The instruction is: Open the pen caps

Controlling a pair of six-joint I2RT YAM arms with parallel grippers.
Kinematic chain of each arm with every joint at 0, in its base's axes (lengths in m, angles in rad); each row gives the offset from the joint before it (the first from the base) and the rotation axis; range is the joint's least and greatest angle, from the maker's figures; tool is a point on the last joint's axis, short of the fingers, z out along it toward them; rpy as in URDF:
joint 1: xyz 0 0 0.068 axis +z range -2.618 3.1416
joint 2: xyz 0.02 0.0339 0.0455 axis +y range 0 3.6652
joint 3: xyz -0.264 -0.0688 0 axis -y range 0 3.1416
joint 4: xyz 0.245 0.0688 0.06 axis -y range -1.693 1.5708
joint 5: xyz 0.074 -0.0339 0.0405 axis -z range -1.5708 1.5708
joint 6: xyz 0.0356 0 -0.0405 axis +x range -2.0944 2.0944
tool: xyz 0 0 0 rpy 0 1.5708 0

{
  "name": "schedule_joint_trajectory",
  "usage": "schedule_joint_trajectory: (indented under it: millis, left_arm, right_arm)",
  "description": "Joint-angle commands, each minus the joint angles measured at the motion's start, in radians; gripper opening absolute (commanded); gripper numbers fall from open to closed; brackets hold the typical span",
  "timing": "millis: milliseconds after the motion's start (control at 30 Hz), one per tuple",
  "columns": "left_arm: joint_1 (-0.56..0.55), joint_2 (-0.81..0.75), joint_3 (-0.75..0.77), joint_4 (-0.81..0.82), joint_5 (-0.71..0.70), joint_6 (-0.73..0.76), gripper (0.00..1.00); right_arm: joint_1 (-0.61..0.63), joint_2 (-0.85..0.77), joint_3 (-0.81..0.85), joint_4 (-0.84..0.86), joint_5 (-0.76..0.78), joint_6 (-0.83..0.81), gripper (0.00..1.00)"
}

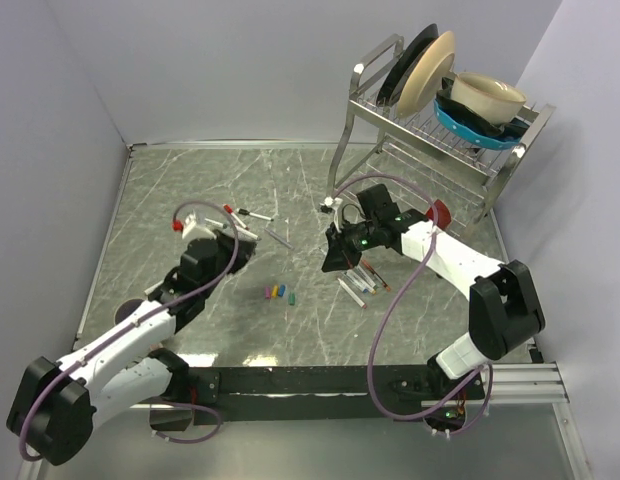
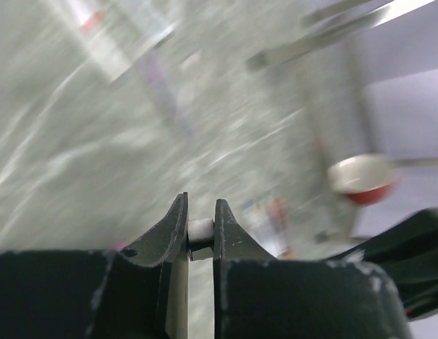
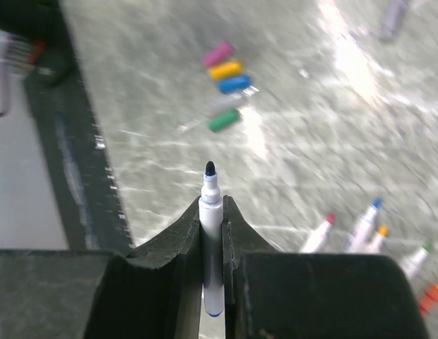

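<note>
Five pen caps [image 3: 234, 83] lie in a short row on the table [image 3: 311, 141] in the right wrist view: pink, orange-yellow, blue, a pale one and green. From the top camera the caps [image 1: 280, 293] show only four colours, and the pale one is lost against the grey surface.

The right wrist view also shows what the overhead one cannot. The right end effector [image 3: 212, 205] is clamped on a white pen [image 3: 211, 247], whose dark blue tip is bare and points towards the caps. The row lies ahead of that tip, well apart from it.

Overhead, the right end effector [image 1: 335, 258] hangs over mid-table. The caps are to its left and nearer the arm bases, between the two arms. Just beside it on the right lies a cluster of markers [image 1: 362, 282] with their coloured tips bare. The wrist view picks out pink, blue, orange and green among them. The top view takes in the dish rack [image 1: 420, 125] at the far right, loaded with plates and bowls.

The left wrist view is heavily blurred. The left end effector [image 2: 201, 212] is closed on a small white piece [image 2: 200, 229]. Whether that piece is a barrel or a cap cannot be told.
</note>
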Motion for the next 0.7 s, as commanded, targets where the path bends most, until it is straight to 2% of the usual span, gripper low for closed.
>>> schedule_joint_trajectory:
  millis: [0,67,200,433,667]
  left_arm:
    - [0.003,-0.063,-0.093,-0.148,0.033,-0.054,0.01]
    - [0.003,-0.073,-0.137,-0.177,0.036,-0.062,0.01]
    - [0.003,-0.024,-0.164,-0.205,0.037,-0.089,0.01]
    - [0.003,0.189,-0.112,-0.184,0.068,-0.071,0.01]
    - [0.003,0.262,-0.104,-0.142,0.108,-0.053,0.16]
  right_arm:
    - [0.013,0.052,0.050,-0.054,0.147,-0.046,0.00]
    - [0.033,0.082,0.060,-0.068,0.181,-0.051,0.01]
    - [0.079,0.159,0.089,-0.121,0.256,-0.068,0.15]
    - [0.128,0.237,0.103,-0.116,0.412,-0.025,0.20]
    - [0.154,0.249,0.102,-0.111,0.498,-0.033,0.26]
